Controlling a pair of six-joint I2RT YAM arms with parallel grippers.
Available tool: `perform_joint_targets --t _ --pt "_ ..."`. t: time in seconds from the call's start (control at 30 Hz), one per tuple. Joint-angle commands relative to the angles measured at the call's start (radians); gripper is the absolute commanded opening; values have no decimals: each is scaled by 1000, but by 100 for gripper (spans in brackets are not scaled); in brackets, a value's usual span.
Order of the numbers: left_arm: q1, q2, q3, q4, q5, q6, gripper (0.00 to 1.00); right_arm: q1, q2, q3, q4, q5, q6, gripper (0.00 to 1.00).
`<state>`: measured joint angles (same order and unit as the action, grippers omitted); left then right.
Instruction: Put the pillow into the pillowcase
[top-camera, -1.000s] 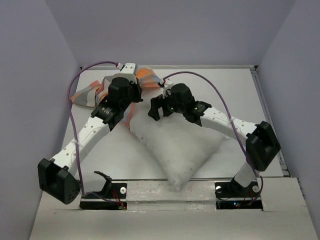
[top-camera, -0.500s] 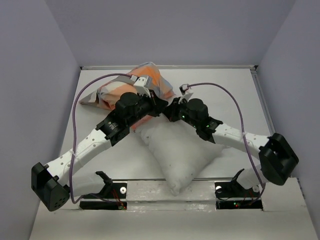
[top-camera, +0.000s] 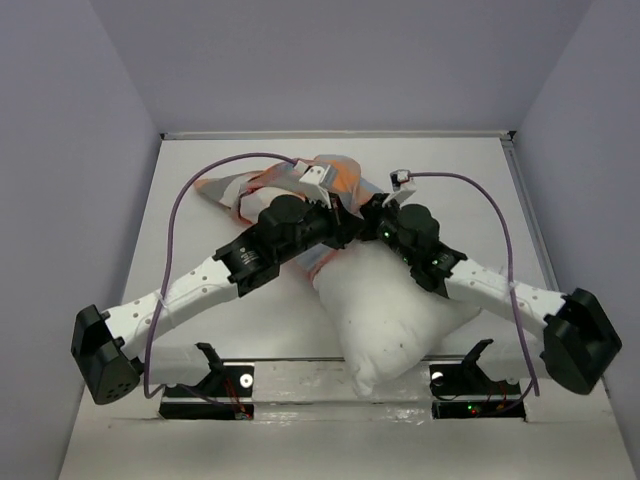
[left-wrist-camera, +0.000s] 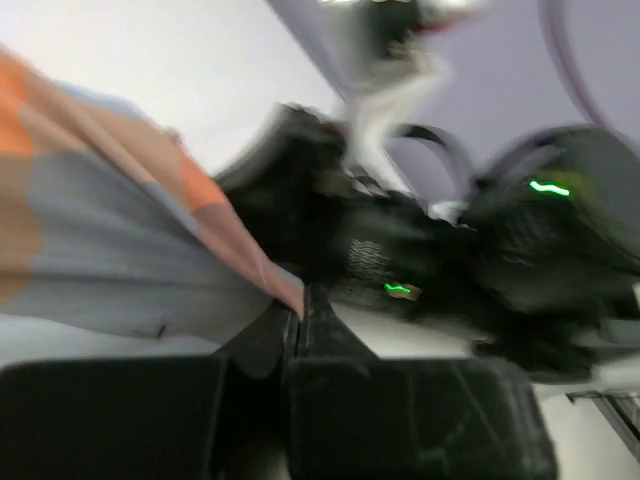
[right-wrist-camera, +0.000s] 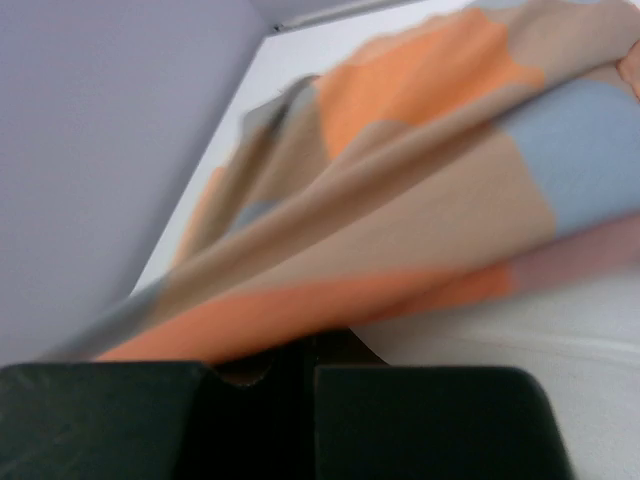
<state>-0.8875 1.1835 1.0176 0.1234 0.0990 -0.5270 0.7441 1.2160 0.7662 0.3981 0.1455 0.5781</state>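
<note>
The white pillow (top-camera: 395, 310) lies diagonally on the table, one corner at the near edge. Its far end sits under the checked orange, blue and grey-brown pillowcase (top-camera: 255, 185), which is bunched at the back left. My left gripper (top-camera: 345, 228) and right gripper (top-camera: 368, 212) meet nose to nose over that far end. In the left wrist view the left gripper (left-wrist-camera: 298, 312) is shut on a pinch of the pillowcase (left-wrist-camera: 100, 250) edge. In the right wrist view the right gripper (right-wrist-camera: 305, 348) is shut, with the pillowcase (right-wrist-camera: 420, 180) hem running into its tips.
The white table (top-camera: 480, 180) is boxed in by grey walls at the back and both sides. Purple cables (top-camera: 185, 200) arc over each arm. The right arm's black body (left-wrist-camera: 520, 250) fills the left wrist view close ahead.
The right gripper has shut on the pillowcase. Both grippers have moved right, the left one also toward the near side, dragging the pillowcase along; the pillow has shifted right.
</note>
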Motion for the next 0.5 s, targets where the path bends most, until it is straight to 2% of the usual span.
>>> perform_joint_targets --t 0.0,0.13,0.23,0.33,0.37,0.4,0.43,0.47 --pt "-194 -65 113 186 97 -89 0 -69 200 75 195 -29 132 0" --pt "-197 -189 -104 330 116 -230 0 -94 253 64 268 2 118 0" --pt "-196 -237 -213 409 130 -313 0 -94 281 91 272 -29 86 0" --pt "-183 -283 -264 404 127 -338 0 -103 243 32 294 -61 91 0" --pt "-176 -294 -270 380 114 -337 2 -103 216 9 289 -79 86 8" --pt "-165 -311 -272 293 93 -331 9 -103 158 -31 282 -101 72 19" --pt "-150 -335 -269 241 49 -300 32 -103 127 -45 240 -163 69 45" --pt "-140 -344 -261 189 25 -282 46 -103 97 -50 199 -202 37 56"
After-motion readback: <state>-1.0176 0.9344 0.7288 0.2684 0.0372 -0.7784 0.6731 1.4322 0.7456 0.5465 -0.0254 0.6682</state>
